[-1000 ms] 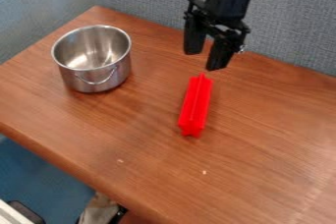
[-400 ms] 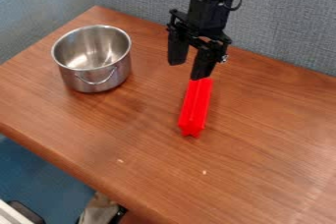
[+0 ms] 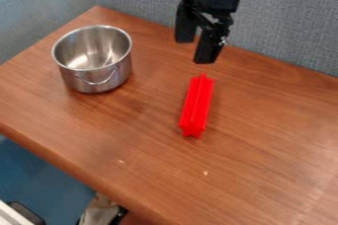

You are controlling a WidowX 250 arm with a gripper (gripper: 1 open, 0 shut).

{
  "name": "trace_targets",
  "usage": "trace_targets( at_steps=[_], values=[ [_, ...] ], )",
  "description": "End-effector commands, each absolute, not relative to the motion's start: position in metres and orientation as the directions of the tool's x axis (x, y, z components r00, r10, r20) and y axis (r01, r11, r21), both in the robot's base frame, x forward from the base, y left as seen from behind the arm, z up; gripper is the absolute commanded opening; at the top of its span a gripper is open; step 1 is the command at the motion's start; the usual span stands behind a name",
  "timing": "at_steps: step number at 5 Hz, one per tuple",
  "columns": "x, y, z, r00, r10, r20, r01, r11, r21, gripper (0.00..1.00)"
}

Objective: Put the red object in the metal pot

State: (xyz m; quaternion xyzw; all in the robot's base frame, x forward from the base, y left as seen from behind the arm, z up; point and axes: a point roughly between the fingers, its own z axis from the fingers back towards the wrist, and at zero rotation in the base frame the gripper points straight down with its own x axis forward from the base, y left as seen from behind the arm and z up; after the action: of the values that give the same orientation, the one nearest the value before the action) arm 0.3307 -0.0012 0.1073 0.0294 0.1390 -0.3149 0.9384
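Note:
The red object (image 3: 197, 106), a ridged red stick, lies flat on the wooden table (image 3: 264, 150) right of centre, its long axis running away from the camera. The metal pot (image 3: 93, 58) stands upright and empty at the left, well apart from the stick. My black gripper (image 3: 196, 48) hangs pointing down just above and behind the stick's far end, clear of it. Its two fingers (image 3: 209, 49) are spread, nothing between them, so it is open.
A blue-grey wall (image 3: 53, 2) rises behind the table. The table's front edge (image 3: 79, 170) runs diagonally along the lower left, with floor below it. Bare wood lies between the pot and the stick.
The gripper has risen away from the stick. Half a second ago its fingers hung down by the stick's far end; now they are higher. Stick and pot have not moved.

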Motion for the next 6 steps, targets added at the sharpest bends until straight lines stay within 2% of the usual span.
trace_targets(
  at_steps=[1, 2, 3, 4, 6],
  values=[
    [0.331, -0.001, 0.117, 0.773, -0.596, -0.218, 0.614, 0.789, 0.018, 1.00],
    [0.319, -0.003, 0.106, 0.791, -0.580, -0.195, 0.597, 0.802, 0.033, 1.00],
    [0.301, -0.009, 0.099, 0.819, -0.546, -0.177, 0.558, 0.829, 0.023, 0.00],
    [0.290, -0.015, 0.100, 0.839, -0.518, -0.164, 0.527, 0.850, 0.012, 0.00],
    [0.294, -0.036, 0.123, 0.841, -0.529, -0.115, 0.533, 0.846, 0.003, 0.00]
  ],
)
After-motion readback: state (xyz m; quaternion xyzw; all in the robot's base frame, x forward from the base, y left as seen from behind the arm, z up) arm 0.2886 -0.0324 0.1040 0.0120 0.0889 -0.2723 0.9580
